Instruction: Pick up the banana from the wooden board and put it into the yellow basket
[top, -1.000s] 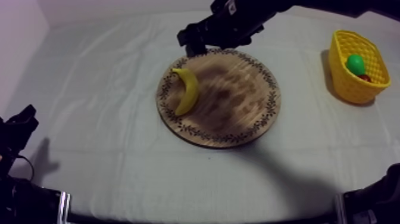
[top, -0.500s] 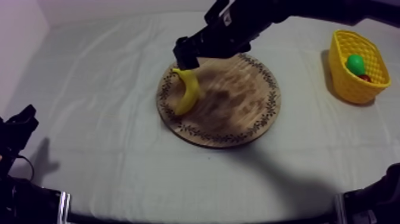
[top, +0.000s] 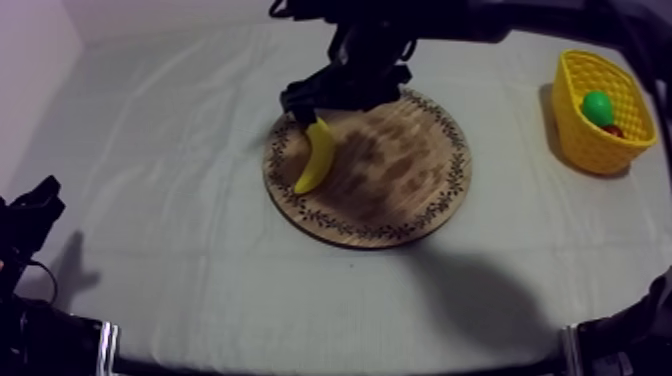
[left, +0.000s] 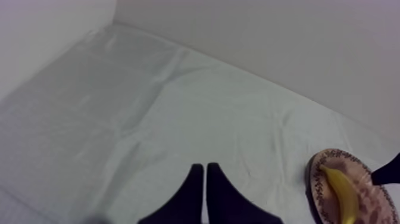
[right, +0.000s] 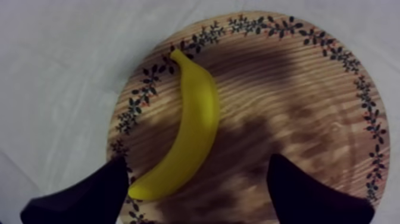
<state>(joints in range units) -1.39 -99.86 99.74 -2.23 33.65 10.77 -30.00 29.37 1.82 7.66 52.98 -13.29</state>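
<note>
While right pincer (right: 197, 162) hung wide over the banana (top: 318, 157), lying left on the wooden board (top: 400, 190) at frame centre, it looked to need a square mid-body straddle before closing; left pincer (left: 205, 179) narrow, idle

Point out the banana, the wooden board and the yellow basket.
banana (right: 199, 125), right wrist view, middle of its body
wooden board (top: 410, 190), top view, bare wood right of the banana
yellow basket (top: 592, 150), top view, near wall

Lab-like test setup: cloth-covered table (top: 150, 200), bare wall (left: 268, 36).
</note>
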